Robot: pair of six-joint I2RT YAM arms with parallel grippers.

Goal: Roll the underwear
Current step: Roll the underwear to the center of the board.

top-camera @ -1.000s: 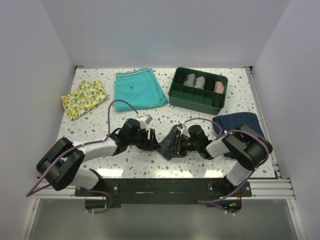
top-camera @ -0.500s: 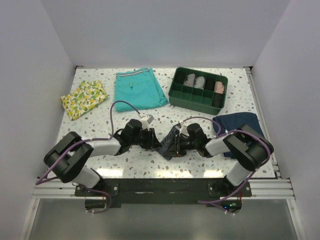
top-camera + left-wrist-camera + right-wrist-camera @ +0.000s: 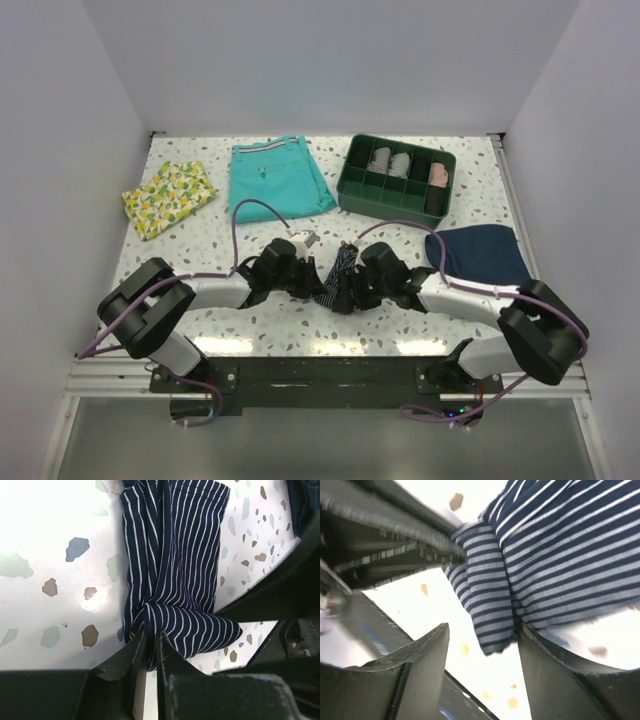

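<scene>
The underwear [image 3: 337,280], navy with thin pale stripes, lies as a narrow folded strip on the speckled table between both grippers. In the left wrist view the underwear [image 3: 175,555] runs away from the camera, its near end bunched. My left gripper [image 3: 150,637] is shut on that bunched fold. In the right wrist view a striped corner of the underwear [image 3: 560,545] hangs between the fingers of my right gripper [image 3: 484,627], which is open; the cloth touches the right finger only. From above, the left gripper [image 3: 318,287] and right gripper [image 3: 348,292] almost meet at the strip's near end.
Teal shorts [image 3: 280,178] and a yellow lemon-print cloth [image 3: 168,197] lie at the back left. A green divided tray [image 3: 385,210] with rolled items stands at the back right. A plain navy garment [image 3: 478,255] lies behind the right arm.
The left gripper has closed onto the underwear's near end. The right gripper has opened and let go of the cloth, and the right arm's elbow has swung out to the right.
</scene>
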